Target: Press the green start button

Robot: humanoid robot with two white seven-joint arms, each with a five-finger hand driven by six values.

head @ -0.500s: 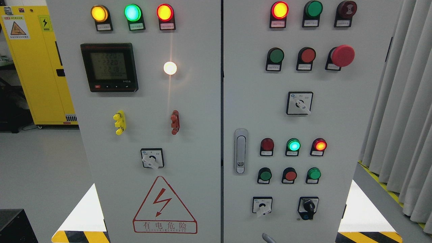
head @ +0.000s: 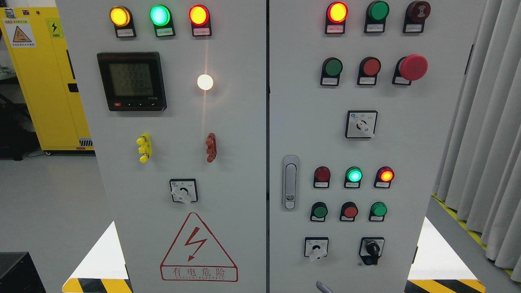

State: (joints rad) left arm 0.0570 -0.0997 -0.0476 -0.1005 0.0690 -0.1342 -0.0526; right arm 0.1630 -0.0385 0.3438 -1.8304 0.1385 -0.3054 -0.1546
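Note:
A grey control cabinet (head: 244, 122) fills the view. Its right door carries three green push buttons: one in the upper row (head: 333, 67), and two in the lower row at left (head: 320, 211) and right (head: 379, 209). A red button (head: 350, 211) sits between the lower two. Above them a green lamp (head: 354, 175) is lit. A small grey tip (head: 321, 287), perhaps part of a hand, shows at the bottom edge right of the middle, well below the buttons. No arm is visible.
A red mushroom stop button (head: 412, 67) sticks out at upper right. Rotary switches (head: 361, 124) (head: 316, 248) and a door latch (head: 290, 183) stand proud of the panel. A yellow cabinet (head: 44, 77) stands at left, curtains (head: 488, 134) at right.
The meter's digits have changed. The grey tip at the bottom edge has barely shifted. Nothing else has moved.

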